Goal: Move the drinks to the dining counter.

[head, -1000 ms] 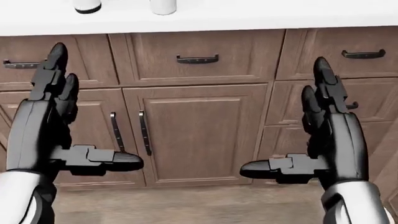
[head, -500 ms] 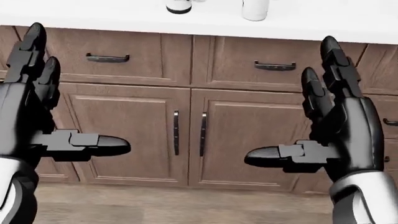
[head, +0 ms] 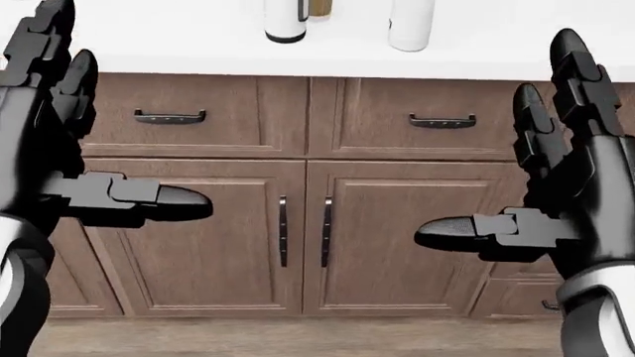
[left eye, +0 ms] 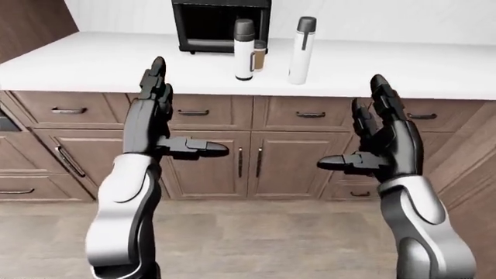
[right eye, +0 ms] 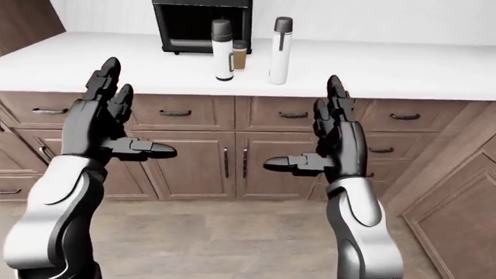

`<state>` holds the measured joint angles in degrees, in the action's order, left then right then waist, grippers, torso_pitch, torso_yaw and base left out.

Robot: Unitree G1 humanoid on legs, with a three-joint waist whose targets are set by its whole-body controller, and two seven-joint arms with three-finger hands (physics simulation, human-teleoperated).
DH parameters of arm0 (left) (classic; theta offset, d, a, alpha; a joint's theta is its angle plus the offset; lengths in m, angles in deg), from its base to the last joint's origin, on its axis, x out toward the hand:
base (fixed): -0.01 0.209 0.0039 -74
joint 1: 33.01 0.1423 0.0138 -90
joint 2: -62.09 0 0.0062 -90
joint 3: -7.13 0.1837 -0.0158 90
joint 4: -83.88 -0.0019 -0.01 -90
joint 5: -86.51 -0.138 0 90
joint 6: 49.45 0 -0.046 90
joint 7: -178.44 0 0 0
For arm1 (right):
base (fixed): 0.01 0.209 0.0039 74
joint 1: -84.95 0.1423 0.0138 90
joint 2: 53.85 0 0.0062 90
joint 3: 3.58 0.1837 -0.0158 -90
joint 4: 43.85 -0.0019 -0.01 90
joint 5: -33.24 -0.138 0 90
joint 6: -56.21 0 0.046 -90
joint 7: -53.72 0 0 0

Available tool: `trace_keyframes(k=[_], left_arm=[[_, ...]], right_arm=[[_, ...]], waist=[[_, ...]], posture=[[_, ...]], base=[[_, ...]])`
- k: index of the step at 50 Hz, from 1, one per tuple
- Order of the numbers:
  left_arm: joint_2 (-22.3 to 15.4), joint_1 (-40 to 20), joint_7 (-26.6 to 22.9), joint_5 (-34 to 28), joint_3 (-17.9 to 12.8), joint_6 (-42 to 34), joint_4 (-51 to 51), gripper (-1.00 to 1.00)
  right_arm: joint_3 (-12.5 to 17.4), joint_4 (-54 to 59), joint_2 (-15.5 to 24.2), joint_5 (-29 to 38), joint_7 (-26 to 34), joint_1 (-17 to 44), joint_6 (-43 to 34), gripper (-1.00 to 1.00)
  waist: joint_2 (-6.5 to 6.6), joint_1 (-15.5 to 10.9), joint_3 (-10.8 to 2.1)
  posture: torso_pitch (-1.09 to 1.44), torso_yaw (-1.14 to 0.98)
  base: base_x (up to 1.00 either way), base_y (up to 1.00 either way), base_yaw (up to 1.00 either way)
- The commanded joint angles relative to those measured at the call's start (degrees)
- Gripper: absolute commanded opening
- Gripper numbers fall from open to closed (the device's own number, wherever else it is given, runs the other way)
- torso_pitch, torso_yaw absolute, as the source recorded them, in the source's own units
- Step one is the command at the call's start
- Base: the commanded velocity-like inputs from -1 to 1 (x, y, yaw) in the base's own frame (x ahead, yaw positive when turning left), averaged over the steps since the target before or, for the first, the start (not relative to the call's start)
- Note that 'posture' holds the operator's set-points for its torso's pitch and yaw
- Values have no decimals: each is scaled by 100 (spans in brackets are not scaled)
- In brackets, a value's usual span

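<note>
Flasks stand on counter, fingers spread.

I am facing the counter, which is stretching across the upper part of both eye views. On it, three drinks are standing upright close together: the left flask, the small bottle tucked just behind and between, and the right flask a little apart. The appliance is sitting on the counter behind them, toward the wall. Below the counter edge, the drawers are running in a row above the cabinet doors. My left robot hand is hanging left of the drinks and my right robot hand right of them, both below counter level and well apart from them.
</note>
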<state>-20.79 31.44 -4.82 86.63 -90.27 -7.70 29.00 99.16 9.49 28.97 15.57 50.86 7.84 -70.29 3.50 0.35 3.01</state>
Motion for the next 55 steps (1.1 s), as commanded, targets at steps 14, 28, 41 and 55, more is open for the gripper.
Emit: trace_keyframes(k=[14, 28, 41, 55], left_arm=[[-113, -109, 50, 171, -135, 172, 67, 100], [-405, 193, 124, 645, -628, -3, 468, 100], [-427, 204, 167, 661, -561, 120, 348, 100], [-454, 164, 143, 658, -598, 95, 346, 100]], right_arm=[[32, -83, 15, 24, -9, 140, 146, 100], [72, -355, 33, -265, -102, 286, -98, 100], [170, -434, 92, -347, -219, 238, -36, 100], [189, -514, 156, -375, -319, 229, -30, 100]], waist=[[-49, -84, -146], [-624, -61, -66], [-437, -56, -278], [-651, 25, -175]], posture=[[0, 0], [0, 0], [0, 0], [0, 0]], base=[[46, -35, 0], [23, -8, 24], [0, 4, 46], [13, 0, 0]])
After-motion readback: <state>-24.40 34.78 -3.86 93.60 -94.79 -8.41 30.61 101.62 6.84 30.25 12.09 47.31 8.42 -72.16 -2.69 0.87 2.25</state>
